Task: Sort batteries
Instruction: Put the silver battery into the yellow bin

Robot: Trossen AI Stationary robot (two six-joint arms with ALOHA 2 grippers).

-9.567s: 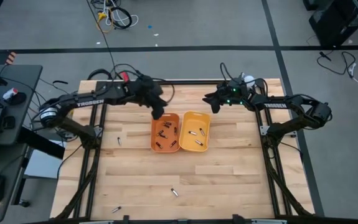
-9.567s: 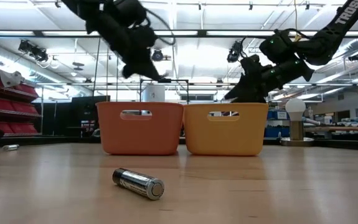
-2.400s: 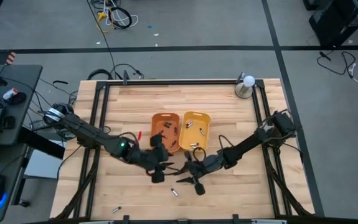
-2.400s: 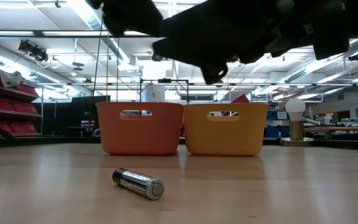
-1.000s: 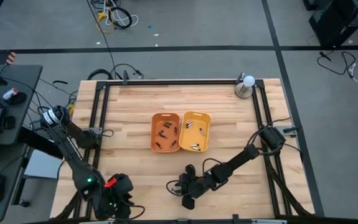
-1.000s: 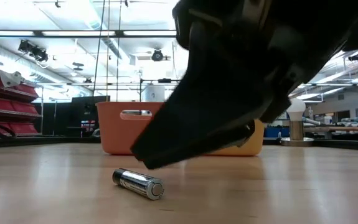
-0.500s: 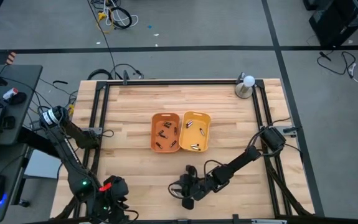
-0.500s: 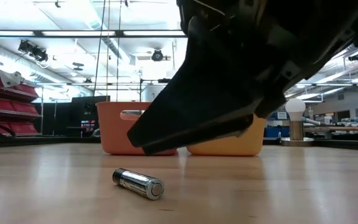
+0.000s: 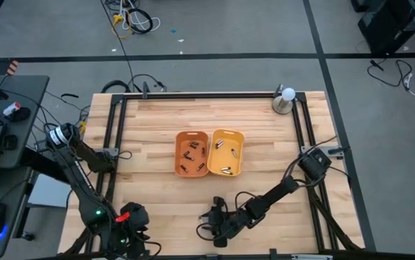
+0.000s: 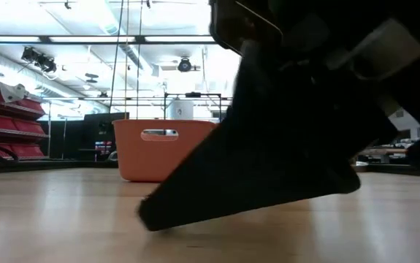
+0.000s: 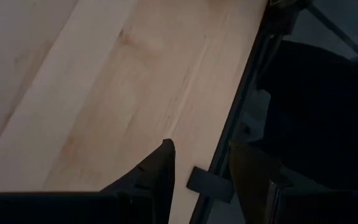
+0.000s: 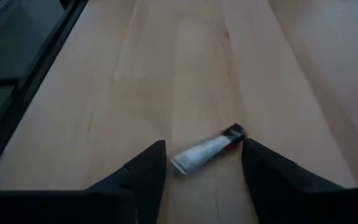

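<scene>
Left gripper [image 9: 131,232] sits at the table's [image 9: 149,152] front-left corner, fingers spread — we see nothing between them. Mid-table, orange tray [image 9: 191,152] and yellow tray [image 9: 226,152] hold batteries. Right gripper [image 12: 200,165] low at front centre, fingers apart, straddling a silvery battery [image 12: 206,149] on the wood

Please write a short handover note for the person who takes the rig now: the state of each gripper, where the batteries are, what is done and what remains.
Right gripper: open, low over the table's near edge, fingers either side of a loose silvery battery, not yet gripping.
Left gripper: open, at the near left corner of the table, holding nothing visible.
Done: several batteries lie in the orange tray and the yellow tray mid-table.
Left: grip this battery and drop it into a tray. Any other loose batteries near the left gripper cannot be seen.
</scene>
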